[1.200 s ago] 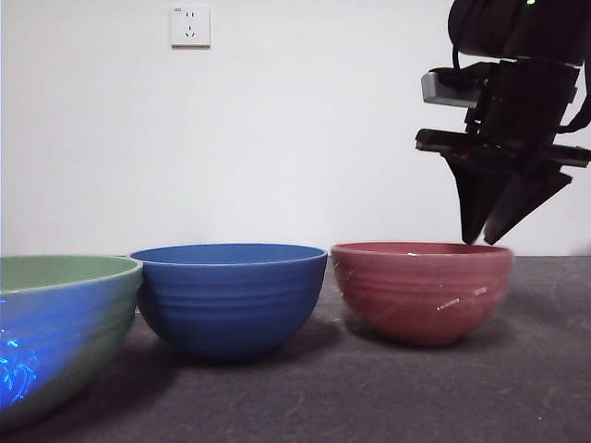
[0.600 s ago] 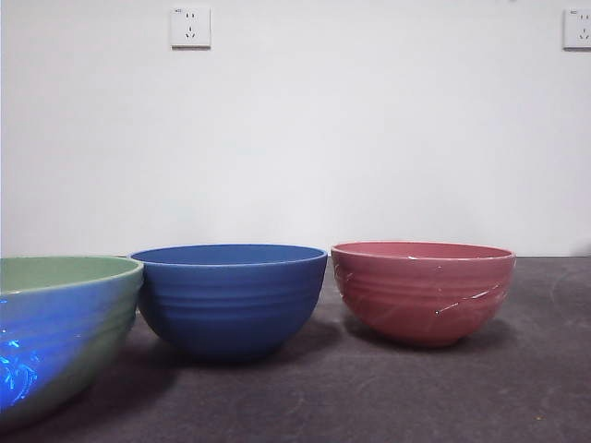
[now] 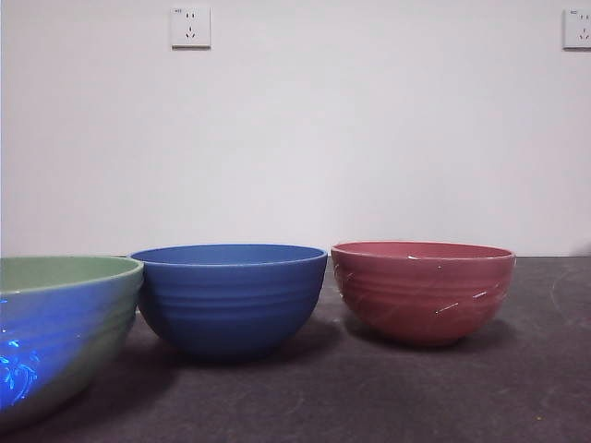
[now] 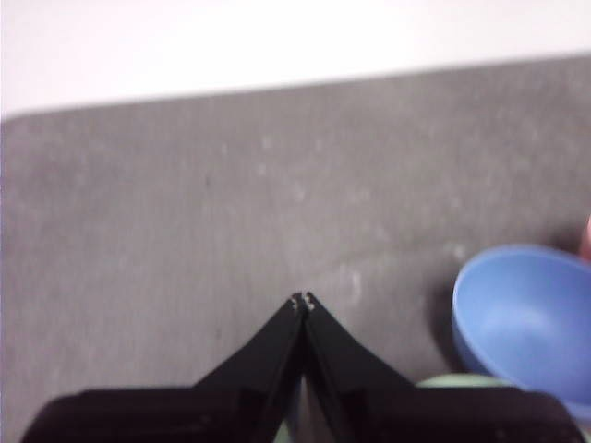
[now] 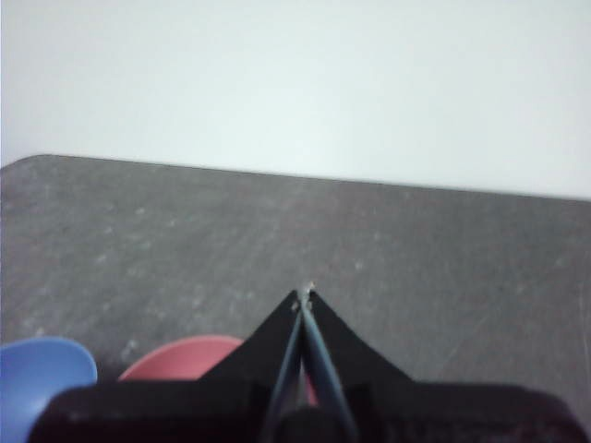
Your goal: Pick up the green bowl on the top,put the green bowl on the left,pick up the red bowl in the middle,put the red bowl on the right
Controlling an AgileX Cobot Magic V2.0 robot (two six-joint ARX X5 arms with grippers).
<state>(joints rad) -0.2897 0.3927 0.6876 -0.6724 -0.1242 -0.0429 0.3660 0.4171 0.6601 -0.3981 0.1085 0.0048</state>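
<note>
Front view: three ribbed bowls stand upright in a row on the dark tabletop (image 3: 388, 397) before a white wall bearing two sockets, one (image 3: 190, 26) above the left half of the row and another (image 3: 577, 28) at the upper right edge. The green bowl (image 3: 55, 332) sits at the left, nearest the camera and cut off by the picture's edge, with a blue glare on its outer wall. The blue bowl (image 3: 229, 297) stands in the middle, its rim touching or almost touching the green bowl's rim. The red bowl (image 3: 422, 291) stands at the right, just beside the blue bowl with a narrow gap between them. All three are empty as far as their interiors show. Neither of my arms appears in this view. Left wrist view: my left claw (image 4: 303, 301) is clenched, tips together and holding nothing, raised over bare tabletop; the blue bowl (image 4: 524, 318) lies off to one side, and a sliver of the green bowl (image 4: 457, 379) shows at the edge of my claw body. Right wrist view: my right claw (image 5: 303, 295) is likewise clenched and empty, poised above the tabletop; the red bowl (image 5: 180, 355) shows partly behind it, with the blue bowl (image 5: 42, 369) beside that.
</note>
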